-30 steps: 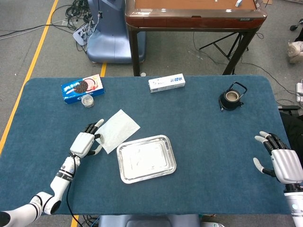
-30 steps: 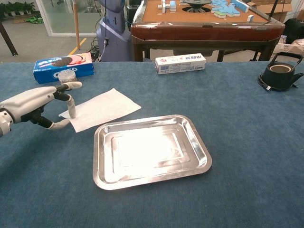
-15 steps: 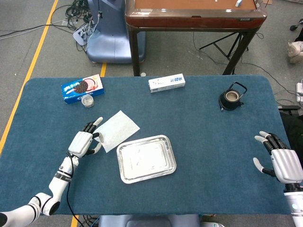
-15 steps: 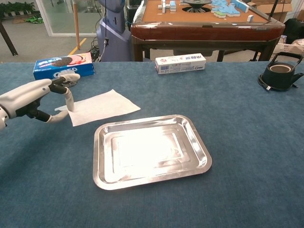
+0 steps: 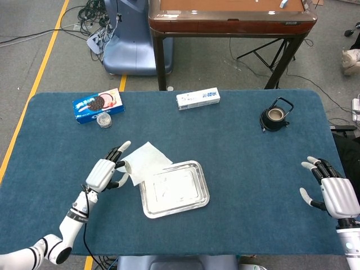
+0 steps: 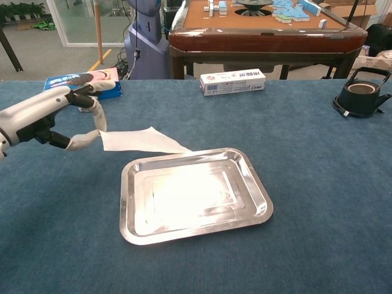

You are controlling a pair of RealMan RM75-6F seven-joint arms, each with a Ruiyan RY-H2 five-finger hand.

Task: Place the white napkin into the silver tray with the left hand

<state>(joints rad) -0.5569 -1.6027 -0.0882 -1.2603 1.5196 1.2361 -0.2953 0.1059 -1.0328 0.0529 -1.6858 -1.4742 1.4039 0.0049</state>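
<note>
The white napkin (image 5: pixel 147 160) (image 6: pixel 141 140) hangs lifted off the blue table, pinched at its left edge by my left hand (image 5: pixel 108 171) (image 6: pixel 55 117). Its far corner reaches the back left rim of the silver tray (image 5: pixel 174 189) (image 6: pixel 195 194), which lies flat and bare at the table's middle. My left hand sits just left of the tray, raised above the cloth. At the table's right front edge my right hand (image 5: pixel 332 191) holds nothing, fingers spread; the chest view does not show it.
A blue cookie box (image 5: pixel 98 105) (image 6: pixel 81 83) and a small round tin (image 5: pixel 103 119) lie at the back left. A white carton (image 5: pixel 197 98) (image 6: pixel 233 81) sits at the back middle, a black kettle (image 5: pixel 275 116) (image 6: pixel 361 95) at the back right. A wooden table (image 5: pixel 230 14) stands beyond.
My left hand has lifted the napkin off the table and carried it right, toward the tray; the napkin's corner now reaches the tray's rim. The right hand has stayed put.
</note>
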